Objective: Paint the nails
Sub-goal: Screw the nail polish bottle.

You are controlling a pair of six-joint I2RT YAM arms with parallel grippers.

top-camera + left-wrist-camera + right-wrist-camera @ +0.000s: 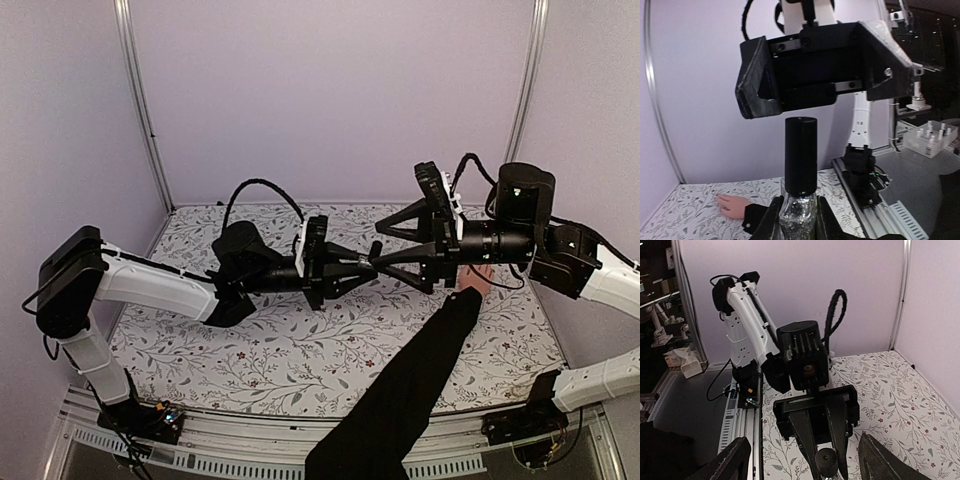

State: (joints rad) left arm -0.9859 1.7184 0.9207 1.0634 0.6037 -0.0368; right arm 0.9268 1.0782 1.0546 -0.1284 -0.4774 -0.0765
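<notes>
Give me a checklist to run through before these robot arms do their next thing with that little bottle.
1. Left hand shut on the nail polish bottle: ok.
2. Black cap on the bottle: ok.
3. Right hand open, facing the cap: ok.
4. Right hand gripping the cap: not ok, apart from it.
5. Person's hand resting on the floral table: ok.
6. Nails bare or painted: cannot tell, too small.
</notes>
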